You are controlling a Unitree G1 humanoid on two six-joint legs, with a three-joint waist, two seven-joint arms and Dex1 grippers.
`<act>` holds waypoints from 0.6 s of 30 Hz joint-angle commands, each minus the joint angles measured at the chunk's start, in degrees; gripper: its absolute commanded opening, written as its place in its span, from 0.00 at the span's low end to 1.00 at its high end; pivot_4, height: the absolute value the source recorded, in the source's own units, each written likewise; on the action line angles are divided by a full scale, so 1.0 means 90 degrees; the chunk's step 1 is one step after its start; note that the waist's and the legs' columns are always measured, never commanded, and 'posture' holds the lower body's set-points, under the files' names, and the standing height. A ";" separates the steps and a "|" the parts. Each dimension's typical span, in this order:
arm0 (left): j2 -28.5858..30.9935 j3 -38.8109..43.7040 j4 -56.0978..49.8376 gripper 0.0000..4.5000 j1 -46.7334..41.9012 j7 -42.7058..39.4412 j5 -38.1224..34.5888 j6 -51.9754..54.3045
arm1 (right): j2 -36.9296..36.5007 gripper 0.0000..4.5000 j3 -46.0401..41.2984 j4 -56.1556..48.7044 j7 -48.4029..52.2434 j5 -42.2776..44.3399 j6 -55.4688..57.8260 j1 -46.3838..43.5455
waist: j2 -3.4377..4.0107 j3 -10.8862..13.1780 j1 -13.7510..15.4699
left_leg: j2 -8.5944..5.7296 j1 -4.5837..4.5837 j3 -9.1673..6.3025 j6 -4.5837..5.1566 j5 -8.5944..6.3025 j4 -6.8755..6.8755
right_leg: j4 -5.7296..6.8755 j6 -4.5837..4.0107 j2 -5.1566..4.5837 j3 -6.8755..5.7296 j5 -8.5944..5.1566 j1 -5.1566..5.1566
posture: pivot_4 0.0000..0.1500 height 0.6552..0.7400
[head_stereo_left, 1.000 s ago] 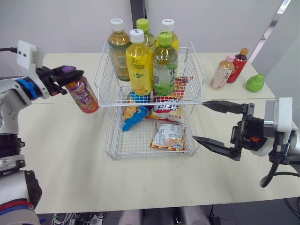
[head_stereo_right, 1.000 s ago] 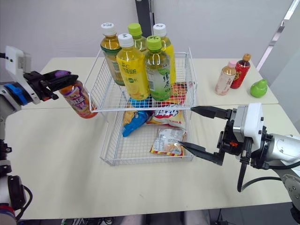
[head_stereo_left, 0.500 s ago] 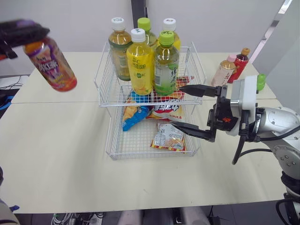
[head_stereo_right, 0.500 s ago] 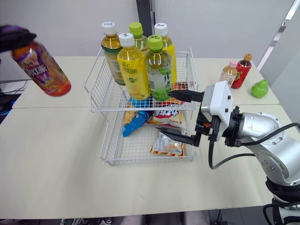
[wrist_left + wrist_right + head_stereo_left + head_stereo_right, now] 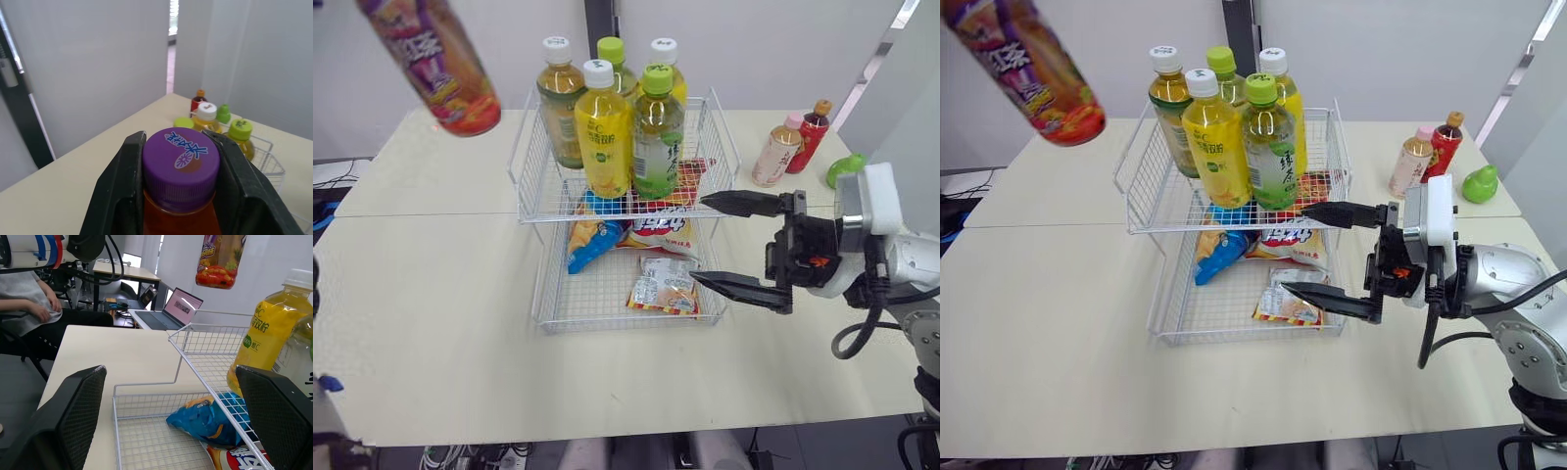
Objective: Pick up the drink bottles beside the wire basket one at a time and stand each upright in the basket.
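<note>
Glossy plastic on the orange bottle (image 5: 435,64), ribbed purple cap (image 5: 180,164), white-coated metal wire basket (image 5: 533,166), shiny snack packets (image 5: 668,284), matt cream tabletop (image 5: 440,323).

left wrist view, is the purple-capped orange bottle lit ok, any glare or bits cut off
Left wrist view: the purple screw cap of the orange plastic drink bottle is evenly lit, no glare, held by the left gripper; the body runs off the bottom edge. Left eye view: the top edge cuts off the bottle's neck.
</note>
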 commanded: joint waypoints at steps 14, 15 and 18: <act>-0.1115 -0.0075 -0.0478 0.30 0.0595 -0.0214 0.0306 -0.0658 | 0.0017 1.00 -0.0212 -0.0327 -0.0202 -0.0287 -0.0359 0.0318 | 0.0009 0.0004 -0.0067 | 0.0003 0.0003 0.0003 0.0000 0.0000 -0.0004 | 0.0005 -0.0026 -0.0001 0.0008 0.0015 -0.0006 | 1.00 1.00; -0.1135 -0.0087 -0.0563 0.30 0.0712 -0.0211 0.0318 -0.0715 | 0.0013 1.00 -0.0208 -0.0332 -0.0221 -0.0287 -0.0360 0.0324 | 0.0009 0.0004 -0.0066 | 0.0003 0.0002 0.0003 0.0000 0.0000 -0.0004 | 0.0004 -0.0026 -0.0001 0.0008 0.0015 -0.0006 | 1.00 1.00; -0.1253 0.0010 -0.0773 0.30 0.1010 -0.0075 0.0248 -0.0697 | 0.0021 1.00 -0.0187 -0.0309 -0.0283 -0.0300 -0.0351 0.0291 | 0.0009 0.0004 -0.0062 | 0.0001 0.0001 0.0005 0.0000 0.0000 -0.0004 | 0.0003 -0.0026 -0.0003 0.0010 0.0015 -0.0006 | 1.00 1.00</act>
